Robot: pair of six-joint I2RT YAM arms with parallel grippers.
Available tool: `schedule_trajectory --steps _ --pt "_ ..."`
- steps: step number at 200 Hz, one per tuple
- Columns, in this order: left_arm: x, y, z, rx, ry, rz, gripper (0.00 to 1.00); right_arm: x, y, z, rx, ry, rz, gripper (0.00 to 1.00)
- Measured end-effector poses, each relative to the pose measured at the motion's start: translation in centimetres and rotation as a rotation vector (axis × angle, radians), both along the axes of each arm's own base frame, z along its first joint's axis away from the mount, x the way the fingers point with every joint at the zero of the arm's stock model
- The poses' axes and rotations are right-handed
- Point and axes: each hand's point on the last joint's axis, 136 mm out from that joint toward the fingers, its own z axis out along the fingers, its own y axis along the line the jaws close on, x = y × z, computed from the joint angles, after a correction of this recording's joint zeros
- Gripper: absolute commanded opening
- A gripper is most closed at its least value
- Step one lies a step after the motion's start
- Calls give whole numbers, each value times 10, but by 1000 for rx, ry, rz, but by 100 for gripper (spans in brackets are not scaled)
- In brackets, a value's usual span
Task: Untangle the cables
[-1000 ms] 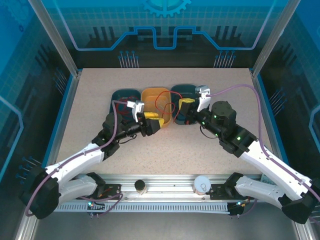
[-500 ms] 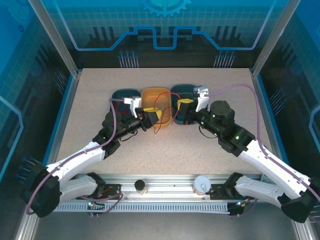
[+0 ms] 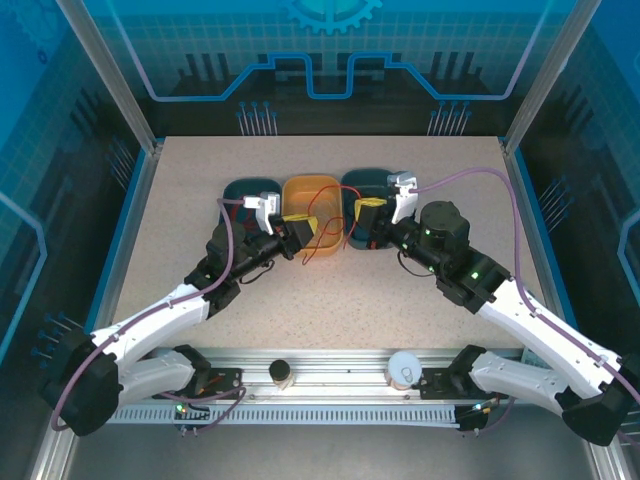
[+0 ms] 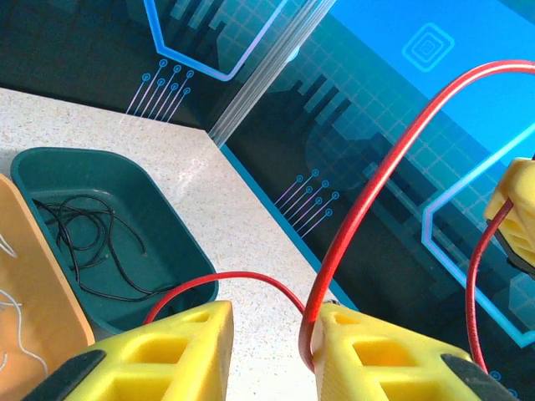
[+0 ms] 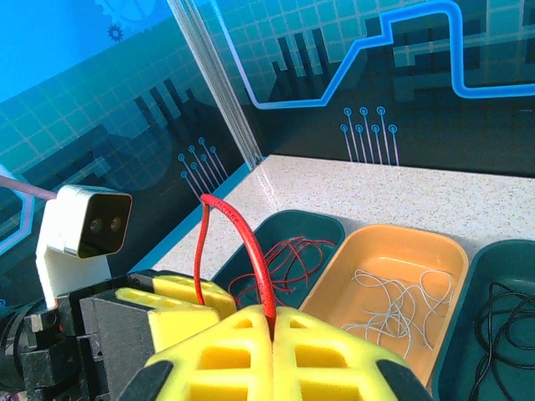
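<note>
Edged leftward and narrowed since a second ago, the left gripper [image 4: 272, 334] stands with jaws slightly apart, a red cable [image 4: 393, 163] running through the gap. The right gripper [image 5: 274, 334] is pinched tight on that cable's arch. Beyond, red strands [image 5: 284, 255] lie in the left teal tray [image 3: 245, 187], whitish strands [image 5: 393, 305] in the orange tray [image 3: 310, 183], black strands [image 5: 501, 322] in the right teal tray [image 3: 365, 178].

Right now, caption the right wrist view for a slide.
Right gripper clamps a red cable; beyond it, an orange tray holds whitish cables.
</note>
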Motion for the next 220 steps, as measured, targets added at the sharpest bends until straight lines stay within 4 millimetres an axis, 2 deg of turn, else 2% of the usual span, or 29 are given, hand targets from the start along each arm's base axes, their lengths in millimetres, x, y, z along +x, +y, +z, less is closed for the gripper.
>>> schedule_trajectory --steps 22,51,105,142,163,183,204,220 --pt "1 -1 6 -3 -12 -2 34 0 0 0 5 4 -1 0" --pt "0 -4 16 -14 -28 -16 33 0 0 0 7 6 -1 0" --pt "0 -9 12 0 -6 -46 0 1 -2 1 7 3 -11 0" --pt "-5 -13 15 49 3 -86 0 4 -10 -3 -18 4 -59 0" --pt "-15 -13 26 79 -6 -122 0 11 -22 -13 -57 25 -111 0" --pt "-26 -12 41 101 -15 -155 0 22 -33 -27 -105 62 -159 7" --pt "-36 -14 54 116 -7 -202 0 33 -35 -49 -169 112 -180 10" --pt "-43 -16 57 127 17 -238 0 38 -31 -68 -216 154 -170 6"
